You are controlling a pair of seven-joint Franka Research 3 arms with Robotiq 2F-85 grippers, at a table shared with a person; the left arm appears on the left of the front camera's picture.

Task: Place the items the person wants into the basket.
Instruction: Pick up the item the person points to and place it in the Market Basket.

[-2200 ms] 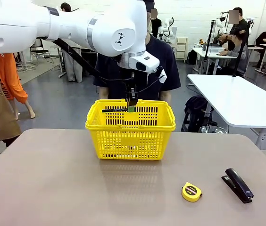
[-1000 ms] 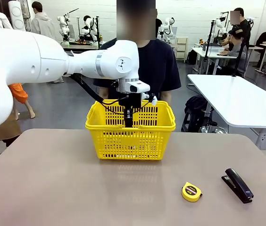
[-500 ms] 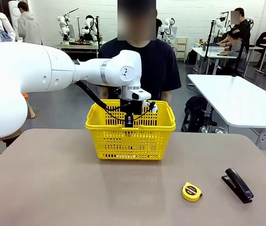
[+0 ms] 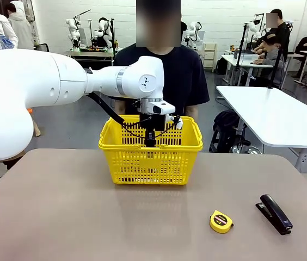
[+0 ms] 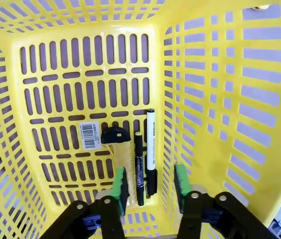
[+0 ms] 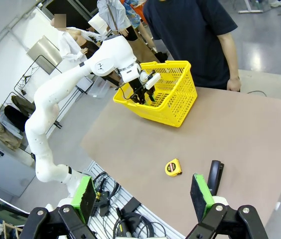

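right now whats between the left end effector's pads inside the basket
In the left wrist view, the left end effector is open over the basket floor; the thin black pen and white marker lie between its pads.

A grey floor stretches to a white back wall, with white tables alongside.

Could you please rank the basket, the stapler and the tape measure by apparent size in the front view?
1. Yellow basket, by far the largest.
2. Black stapler.
3. Yellow tape measure, smallest.
The basket sits farthest from the camera, so the order is safe.
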